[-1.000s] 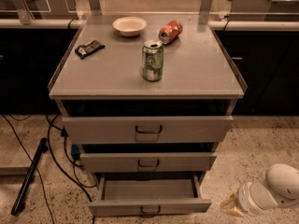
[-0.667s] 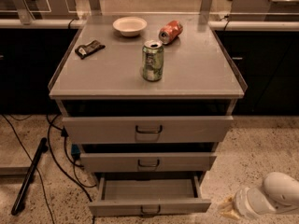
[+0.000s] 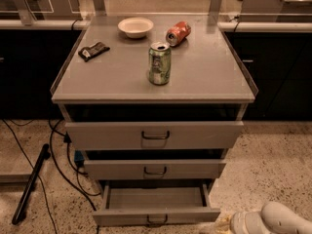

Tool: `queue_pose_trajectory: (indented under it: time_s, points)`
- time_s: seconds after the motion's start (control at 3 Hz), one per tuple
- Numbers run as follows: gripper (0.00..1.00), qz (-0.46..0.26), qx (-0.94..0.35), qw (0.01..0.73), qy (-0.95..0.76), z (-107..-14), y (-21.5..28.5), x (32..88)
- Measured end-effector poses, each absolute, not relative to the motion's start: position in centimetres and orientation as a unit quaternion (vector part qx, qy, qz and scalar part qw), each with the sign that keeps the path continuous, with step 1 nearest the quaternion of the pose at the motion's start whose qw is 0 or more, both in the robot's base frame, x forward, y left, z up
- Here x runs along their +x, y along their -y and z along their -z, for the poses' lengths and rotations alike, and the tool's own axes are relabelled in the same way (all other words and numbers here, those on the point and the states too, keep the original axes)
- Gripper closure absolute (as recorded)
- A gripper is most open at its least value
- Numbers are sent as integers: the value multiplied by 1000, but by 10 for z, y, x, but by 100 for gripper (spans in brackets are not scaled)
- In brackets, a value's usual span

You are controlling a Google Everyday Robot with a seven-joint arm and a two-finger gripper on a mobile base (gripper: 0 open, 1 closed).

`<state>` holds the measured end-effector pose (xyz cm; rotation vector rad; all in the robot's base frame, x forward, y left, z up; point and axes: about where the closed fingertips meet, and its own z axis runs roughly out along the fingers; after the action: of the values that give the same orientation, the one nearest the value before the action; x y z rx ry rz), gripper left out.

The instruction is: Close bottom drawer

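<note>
The bottom drawer (image 3: pixel 156 215) is the lowest of the grey cabinet's three. It stands pulled out towards me, its inside bare, with a small dark loop handle (image 3: pixel 157 221) on its low front panel. My gripper (image 3: pixel 225 224) is at the bottom right edge of the view, just right of the drawer's front right corner, on the end of the white rounded arm (image 3: pixel 275 220). It is low, near the floor. I cannot tell whether it touches the drawer.
The middle drawer (image 3: pixel 155 169) and top drawer (image 3: pixel 155 134) are each slightly out. On the cabinet top (image 3: pixel 204 77) stand a green can (image 3: pixel 159 63), a white bowl (image 3: pixel 135 27), a red can on its side (image 3: pixel 178 33) and a dark packet (image 3: pixel 93 51). Cables (image 3: pixel 61 169) and a black rod (image 3: pixel 30 184) lie on the floor at the left.
The white arm has moved down and slightly left, towards the bottom drawer's right front corner. The drawers and the things on top have not moved.
</note>
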<state>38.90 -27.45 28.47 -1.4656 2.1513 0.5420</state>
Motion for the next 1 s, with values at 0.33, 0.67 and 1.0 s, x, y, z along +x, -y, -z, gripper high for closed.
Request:
queue_pose_trajectory:
  time_s: [0.33,0.67,1.0]
  points:
    - [100,-213,-532,245,-782,-259,265,382]
    - [100,-213,-532,245,-782,-259,265,382]
    - [100,-210,-535,254,-777,-241,260,385]
